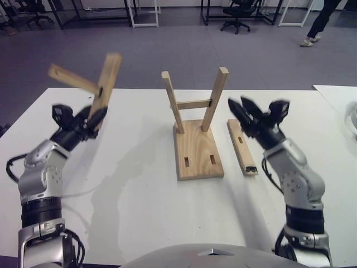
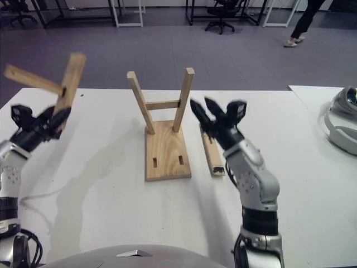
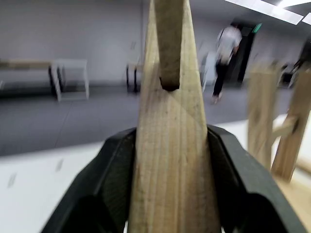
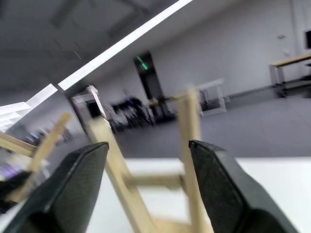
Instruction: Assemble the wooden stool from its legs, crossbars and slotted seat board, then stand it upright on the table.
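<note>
The slotted seat board (image 1: pixel 198 149) lies flat mid-table with two legs (image 1: pixel 173 102) joined by a crossbar (image 1: pixel 194 104) standing up from its far end. Two slots near its front end are vacant. A loose wooden leg (image 1: pixel 241 146) lies on the table just right of the board. My left gripper (image 1: pixel 93 117) is shut on a second leg (image 3: pixel 171 160) with a crossbar (image 1: pixel 72 79) stuck in it, raised over the table's left side. My right gripper (image 1: pixel 242 109) hovers open above the loose leg, right of the standing legs, fingers (image 4: pixel 80 187) apart.
The white table (image 1: pixel 128 201) has free surface in front and on the left. A second white table with headgear (image 2: pixel 341 123) is at the right. Office chairs and desk frames stand on the floor behind.
</note>
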Tool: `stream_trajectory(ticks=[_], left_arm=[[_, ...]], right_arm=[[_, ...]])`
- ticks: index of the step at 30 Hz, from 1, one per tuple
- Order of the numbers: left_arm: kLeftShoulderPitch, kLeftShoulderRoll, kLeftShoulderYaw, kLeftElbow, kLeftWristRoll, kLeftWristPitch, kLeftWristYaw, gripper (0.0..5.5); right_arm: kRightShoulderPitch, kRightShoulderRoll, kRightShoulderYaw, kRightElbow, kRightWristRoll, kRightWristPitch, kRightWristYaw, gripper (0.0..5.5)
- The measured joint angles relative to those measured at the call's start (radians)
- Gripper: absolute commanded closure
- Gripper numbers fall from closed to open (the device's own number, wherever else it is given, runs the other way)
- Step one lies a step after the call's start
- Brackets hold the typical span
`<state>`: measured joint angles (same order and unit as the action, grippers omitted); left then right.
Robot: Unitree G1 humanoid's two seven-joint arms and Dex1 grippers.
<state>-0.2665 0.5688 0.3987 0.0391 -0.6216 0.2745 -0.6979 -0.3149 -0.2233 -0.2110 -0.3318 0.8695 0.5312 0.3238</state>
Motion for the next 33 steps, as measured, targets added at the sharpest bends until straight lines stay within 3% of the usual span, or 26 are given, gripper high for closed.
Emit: stream_trajectory(ticks=[2, 5, 11, 13, 26, 27, 33], left_arm=[[-0.036, -0.003, -0.055, -0.120, -0.001, 0.030, 0.019, 3.47], [-0.104, -0.041, -0.170, -0.252, -0.002, 0.096, 0.059, 3.47], [-0.176, -0.101, -0.336, -0.364, 0.003, 0.156, 0.065, 3.47], [-0.176, -0.100, -0.364, -0.366, 0.010, 0.157, 0.048, 3.47], [-0.132, -0.078, -0.431, -0.404, 0.112, 0.153, -0.006, 3.47], [-0.116, -0.075, -0.443, -0.414, 0.119, 0.154, -0.012, 3.09], [0.049, -0.048, -0.564, -0.488, 0.165, 0.171, -0.040, 2.12]], right_arm=[[-0.164, 0.019, -0.024, 0.015, 0.122, 0.066, -0.080, 1.54], [-0.365, 0.077, -0.021, 0.110, 0.206, 0.121, -0.180, 1.46], [-0.477, 0.184, -0.030, 0.211, 0.322, 0.157, -0.309, 1.46], [-0.477, 0.192, -0.040, 0.213, 0.353, 0.164, -0.332, 1.83], [-0.355, 0.168, -0.064, 0.125, 0.597, 0.266, -0.596, 4.31], [-0.323, 0.167, -0.061, 0.104, 0.609, 0.266, -0.610, 4.41], [0.064, 0.162, -0.116, -0.147, 0.507, 0.151, -0.613, 4.47]])
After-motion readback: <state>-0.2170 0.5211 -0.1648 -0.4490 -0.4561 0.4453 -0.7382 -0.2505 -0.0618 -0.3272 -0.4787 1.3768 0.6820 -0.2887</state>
